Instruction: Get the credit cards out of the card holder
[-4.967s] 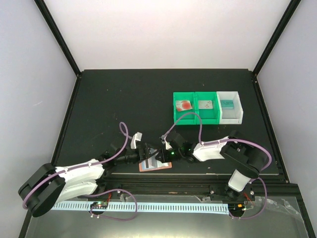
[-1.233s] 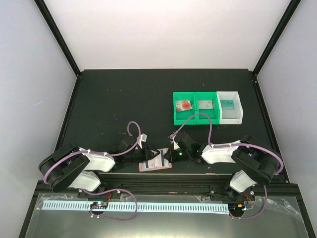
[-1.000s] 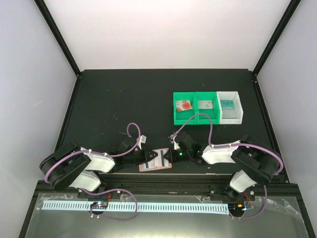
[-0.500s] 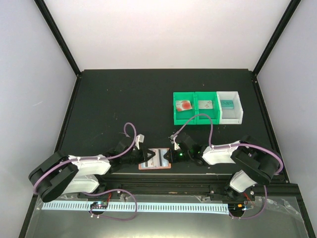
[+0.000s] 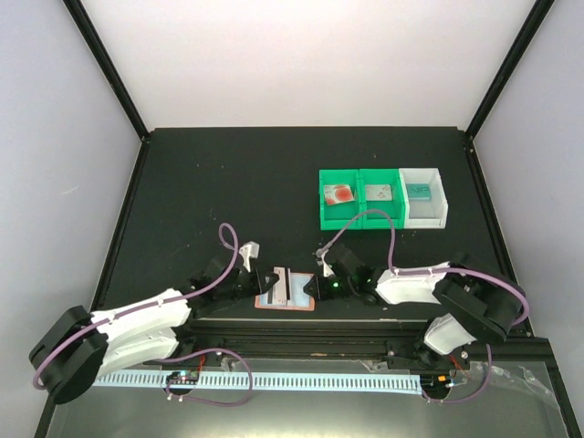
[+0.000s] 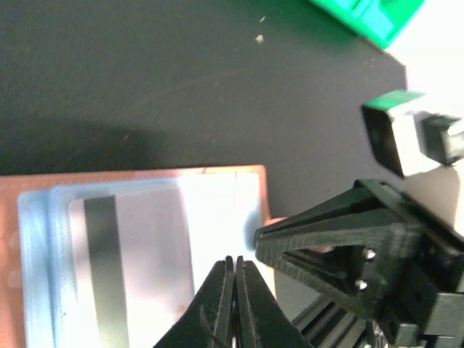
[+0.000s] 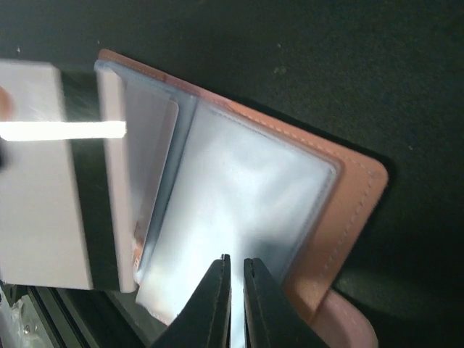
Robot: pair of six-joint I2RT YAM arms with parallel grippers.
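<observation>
The salmon-pink card holder (image 5: pixel 288 308) (image 6: pixel 145 176) (image 7: pixel 348 210) lies open near the table's front edge. A whitish credit card (image 5: pixel 274 286) (image 6: pixel 138 261) (image 7: pixel 36 188) with a dark stripe is out of its pale blue pocket, above the holder's left half. My left gripper (image 5: pixel 267 285) (image 6: pixel 233 259) is shut, its tips holding that card up off the holder. My right gripper (image 5: pixel 312 287) (image 7: pixel 236 259) has its jaws almost together. Its tips rest on the clear pocket of the holder's right half.
Two green bins (image 5: pixel 321 196) and a white bin (image 5: pixel 427 219) stand in a row at the back right, each with a card inside. A black rail (image 5: pixel 365 333) runs along the front edge just in front of the holder.
My left gripper has closed and drawn back to the left. The striped card has come fully out of the pocket with it. The right gripper stays on the holder.
</observation>
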